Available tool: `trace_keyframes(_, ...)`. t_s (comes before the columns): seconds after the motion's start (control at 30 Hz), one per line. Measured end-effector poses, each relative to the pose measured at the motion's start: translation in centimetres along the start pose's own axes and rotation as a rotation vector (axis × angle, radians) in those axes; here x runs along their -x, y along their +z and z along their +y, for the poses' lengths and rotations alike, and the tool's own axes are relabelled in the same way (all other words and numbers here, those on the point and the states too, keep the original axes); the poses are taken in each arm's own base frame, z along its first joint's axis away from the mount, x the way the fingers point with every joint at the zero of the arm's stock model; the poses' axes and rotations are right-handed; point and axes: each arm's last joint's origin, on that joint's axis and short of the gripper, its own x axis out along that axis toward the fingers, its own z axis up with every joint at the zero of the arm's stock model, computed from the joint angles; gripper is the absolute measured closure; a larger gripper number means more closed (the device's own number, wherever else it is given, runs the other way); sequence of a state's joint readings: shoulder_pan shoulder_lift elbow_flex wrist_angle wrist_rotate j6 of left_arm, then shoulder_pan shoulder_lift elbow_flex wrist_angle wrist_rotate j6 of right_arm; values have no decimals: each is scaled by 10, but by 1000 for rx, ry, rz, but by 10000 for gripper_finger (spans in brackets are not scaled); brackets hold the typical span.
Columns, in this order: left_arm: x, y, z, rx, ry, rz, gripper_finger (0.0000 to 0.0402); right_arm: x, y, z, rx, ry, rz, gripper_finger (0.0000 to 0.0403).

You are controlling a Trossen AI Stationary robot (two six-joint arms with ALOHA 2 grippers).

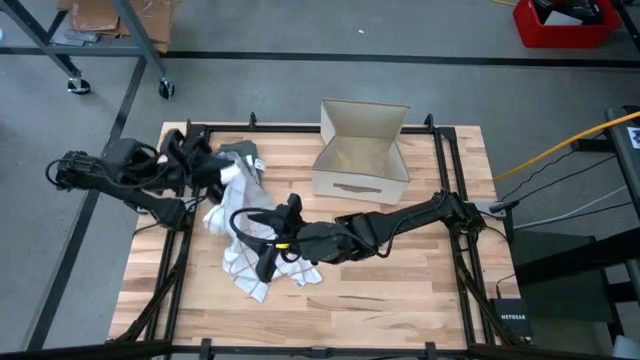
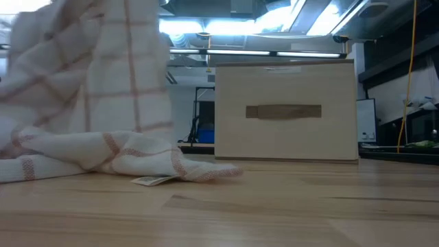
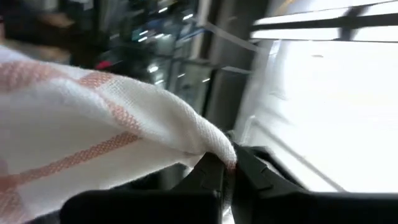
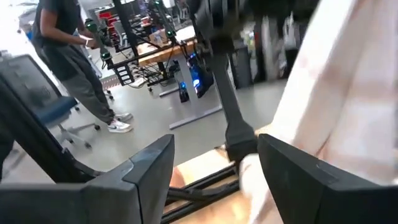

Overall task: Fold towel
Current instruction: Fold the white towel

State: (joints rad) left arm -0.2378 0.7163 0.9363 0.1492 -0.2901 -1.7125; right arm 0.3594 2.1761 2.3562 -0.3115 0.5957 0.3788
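Checked towel [image 2: 89, 144] lies crumpled at the table's [image 1: 400, 300] left-centre; left gripper [image 3: 225, 177], fingers closed, pinches its raised corner; right gripper [image 1: 278, 238] hangs part open, empty, just beside it.

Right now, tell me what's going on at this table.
A two-arm robot is folding a checked towel on the wooden table. The left gripper is shut on the towel and holds that part raised at the table's left rear. The right gripper is open, high above the table's middle by the rest of the cloth, holding nothing. The towel is crumpled, not yet folded. An open cardboard box stands at the back.
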Motion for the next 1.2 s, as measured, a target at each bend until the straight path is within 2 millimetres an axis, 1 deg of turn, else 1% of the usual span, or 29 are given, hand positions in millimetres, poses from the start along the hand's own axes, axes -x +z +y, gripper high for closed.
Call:
trace_keyframes(0.17, -15, 3, -7, -26, -153, -34, 401, -12, -14, -4, -127, -18, 26, 166)
trace_keyframes(0.33, -30, 4, -9, 61, -300, -36, 401, -29, -31, -10, -234, -47, 49, 166)
trace_keyframes(0.43, -36, 6, -13, 82, -389, -25, 401, -35, -34, -16, -258, -67, 54, 166)
trace_keyframes(0.57, -37, 6, -13, 55, -401, 25, 401, -37, -37, -23, -248, -131, 66, 166)
trace_keyframes(0.7, -36, 7, -15, 77, -412, 33, 401, -37, -37, -24, -279, -155, 59, 166)
trace_keyframes(0.87, -35, 7, -16, 75, -415, 30, 401, -35, -48, -31, -315, -243, 125, 166)
trace_keyframes(0.93, -35, 7, -16, 75, -415, 30, 401, -36, -49, -35, -335, -271, 130, 166)
trace_keyframes(1.03, -36, 7, -15, 75, -414, 30, 401, -41, -47, -41, -365, -274, 122, 166)
trace_keyframes(1.2, -36, 7, -15, 74, -412, 29, 401, -58, -48, -53, -413, -235, 112, 166)
